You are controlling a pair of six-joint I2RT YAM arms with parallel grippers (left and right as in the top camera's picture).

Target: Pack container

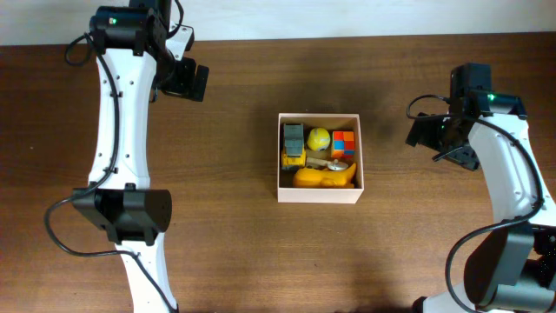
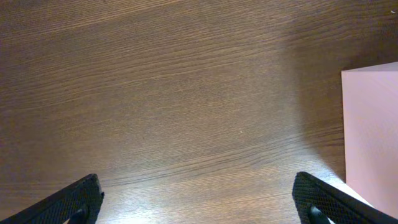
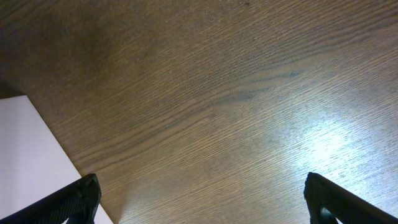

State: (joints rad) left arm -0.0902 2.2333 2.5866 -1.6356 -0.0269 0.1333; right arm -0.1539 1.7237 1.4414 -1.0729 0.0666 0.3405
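Observation:
The container [image 1: 319, 196], a square shallow white-walled box, sits at the table's centre. Inside lie a grey and yellow toy truck [image 1: 294, 145], a yellow ball [image 1: 319, 138], a coloured cube [image 1: 344, 144] and an orange toy [image 1: 324, 178]. My left gripper [image 1: 193, 81] is open and empty, up at the far left, well away from the box. My right gripper [image 1: 432, 139] is open and empty, to the right of the box. The box's white wall shows at the right edge of the left wrist view [image 2: 372, 130] and at the lower left of the right wrist view [image 3: 31, 162].
Brown wooden table [image 1: 226, 252] all round the box. The wrist views show only bare wood between the open fingers [image 2: 199, 202] [image 3: 202, 199]. Both arm bases stand at the front edge, left and right.

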